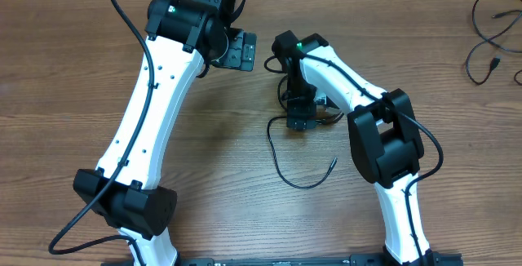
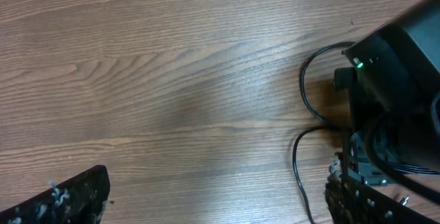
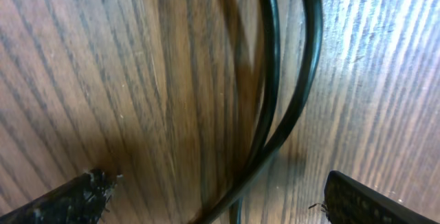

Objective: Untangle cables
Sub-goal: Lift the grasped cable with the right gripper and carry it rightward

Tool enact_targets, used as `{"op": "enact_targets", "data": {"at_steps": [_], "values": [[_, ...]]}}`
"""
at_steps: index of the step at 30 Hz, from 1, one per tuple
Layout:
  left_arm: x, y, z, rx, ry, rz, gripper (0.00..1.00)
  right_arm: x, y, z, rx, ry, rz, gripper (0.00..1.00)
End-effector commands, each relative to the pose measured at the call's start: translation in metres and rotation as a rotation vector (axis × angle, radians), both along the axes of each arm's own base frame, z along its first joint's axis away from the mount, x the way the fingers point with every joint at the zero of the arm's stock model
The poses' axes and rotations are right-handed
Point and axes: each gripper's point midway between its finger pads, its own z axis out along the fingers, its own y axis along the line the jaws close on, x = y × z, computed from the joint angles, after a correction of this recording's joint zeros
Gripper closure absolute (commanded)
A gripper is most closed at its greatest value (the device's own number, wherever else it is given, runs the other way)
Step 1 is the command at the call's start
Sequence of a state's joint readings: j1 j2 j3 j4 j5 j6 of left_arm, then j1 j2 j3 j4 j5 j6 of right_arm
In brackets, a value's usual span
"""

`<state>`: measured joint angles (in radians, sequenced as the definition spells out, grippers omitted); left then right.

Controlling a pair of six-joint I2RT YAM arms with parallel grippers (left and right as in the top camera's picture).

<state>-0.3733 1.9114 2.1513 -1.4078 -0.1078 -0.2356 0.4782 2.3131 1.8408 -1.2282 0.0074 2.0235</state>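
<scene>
Between the wide-open fingers (image 3: 65,200) of our right gripper (image 3: 220,200) lie two black cable strands (image 3: 271,59), ungrasped; our left gripper (image 2: 213,203) hangs open and empty nearby.

Left arm (image 1: 151,111) reaching forward, left gripper (image 1: 241,51) with jaws spread wide; right arm (image 1: 351,82) bent inward, right gripper (image 1: 300,119) pointing downward, jaws equally wide.

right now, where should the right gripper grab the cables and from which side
Probably the paired strands of the cables between the open right gripper, from straight above: they lie flat on the table, crossing its closing line.
</scene>
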Motion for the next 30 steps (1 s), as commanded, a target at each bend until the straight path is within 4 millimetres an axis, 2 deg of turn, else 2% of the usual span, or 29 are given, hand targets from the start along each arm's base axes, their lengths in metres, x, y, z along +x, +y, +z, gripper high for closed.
{"op": "enact_targets", "data": {"at_steps": [1, 4, 8, 9, 10, 11, 12, 18, 23, 25, 30], "values": [[-0.001, 0.001, 0.008, -0.003, -0.011, -0.01, 0.0, -0.02, 0.002, -0.028, -0.031, 0.049, -0.1, 0.0], [-0.005, 0.002, 0.006, 0.003, 0.005, -0.01, 0.0, -0.026, -0.001, -0.041, -0.035, 0.057, -0.1, 0.01], [-0.007, 0.003, 0.005, 0.008, 0.012, -0.013, 0.0, -0.037, -0.007, -0.057, -0.045, 0.074, -0.1, 0.13], [-0.007, 0.003, 0.005, 0.01, 0.013, -0.017, 0.0, -0.041, -0.009, -0.06, -0.05, 0.082, -0.1, 0.18], [-0.007, 0.003, 0.005, 0.01, 0.014, -0.018, 0.0, -0.044, -0.011, -0.062, -0.054, 0.087, -0.1, 0.36], [-0.007, 0.003, 0.005, 0.011, 0.015, -0.02, 0.0, -0.047, -0.013, -0.065, -0.059, 0.095, -0.1, 0.89], [-0.007, 0.003, 0.005, 0.011, 0.014, -0.02, 0.0, -0.05, -0.014, -0.068, -0.064, 0.103, -0.1, 0.96], [-0.007, 0.003, 0.005, 0.011, 0.014, -0.02, 0.0, -0.055, -0.022, -0.071, -0.096, 0.109, -0.096, 0.96], [-0.008, 0.004, 0.005, 0.013, 0.018, -0.02, 0.0, -0.045, -0.03, -0.06, -0.068, 0.12, -0.06, 0.96], [-0.008, 0.004, 0.005, 0.016, 0.016, -0.018, 0.0, -0.025, -0.041, -0.049, -0.065, 0.078, 0.041, 0.96], [-0.004, 0.005, 0.006, 0.02, 0.0, -0.02, 0.0, 0.037, -0.074, -0.007, -0.091, -0.078, 0.386, 0.96]]}}
